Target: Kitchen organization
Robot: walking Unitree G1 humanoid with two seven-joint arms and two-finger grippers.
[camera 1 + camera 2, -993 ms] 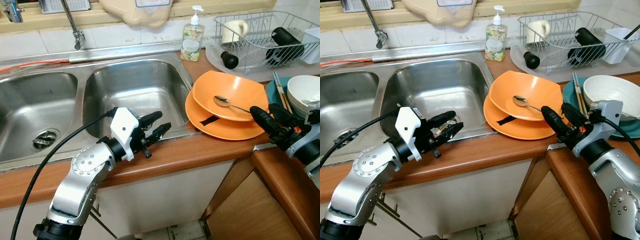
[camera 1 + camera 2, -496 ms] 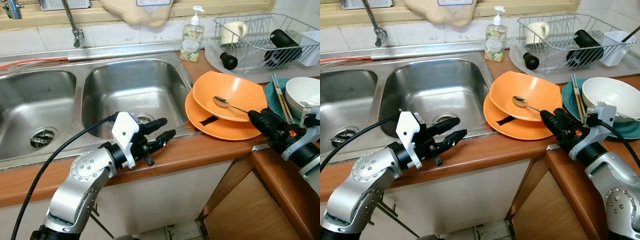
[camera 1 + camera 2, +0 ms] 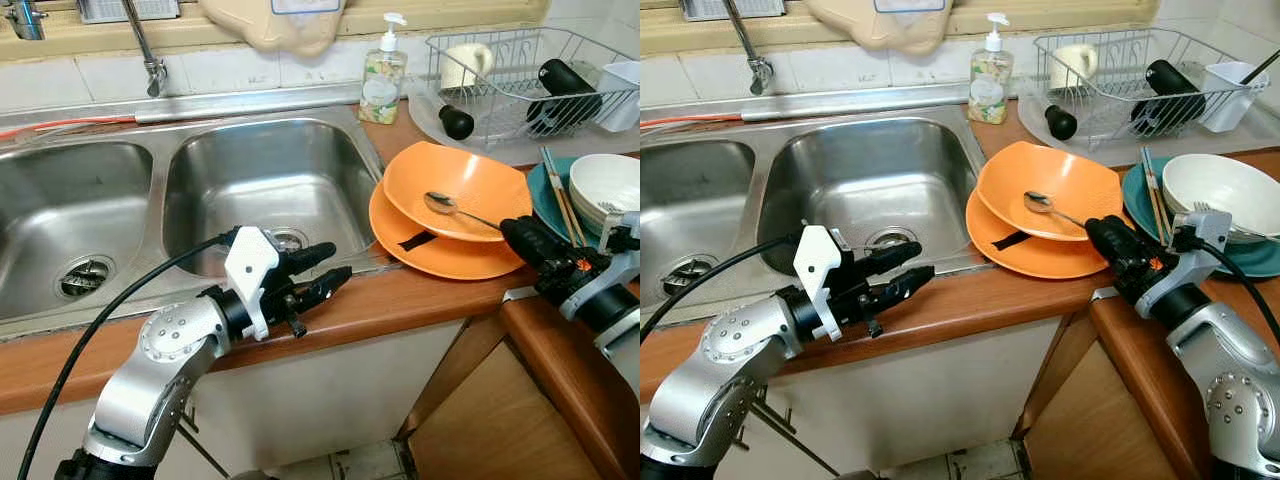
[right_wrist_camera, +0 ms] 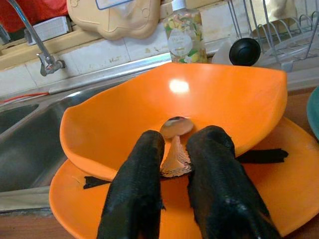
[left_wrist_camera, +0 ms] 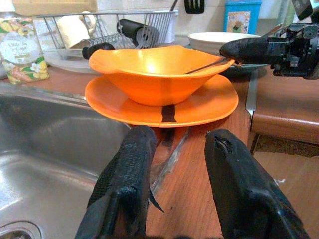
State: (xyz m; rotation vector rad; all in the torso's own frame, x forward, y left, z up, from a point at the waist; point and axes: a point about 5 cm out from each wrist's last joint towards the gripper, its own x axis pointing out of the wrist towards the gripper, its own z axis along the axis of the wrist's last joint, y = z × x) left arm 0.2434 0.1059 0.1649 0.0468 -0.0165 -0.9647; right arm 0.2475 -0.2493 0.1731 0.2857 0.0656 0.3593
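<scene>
the spoon (image 3: 1042,204) handle in the orange bowl (image 3: 1050,188) is being pinched by the right gripper (image 4: 174,164); left gripper (image 5: 172,164) is held open nearby. a tilted pull could tip the bowl.

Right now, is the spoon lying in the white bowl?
No, the spoon lies in the orange bowl, which sits on the orange plate; the white bowl stands apart to its right.
</scene>
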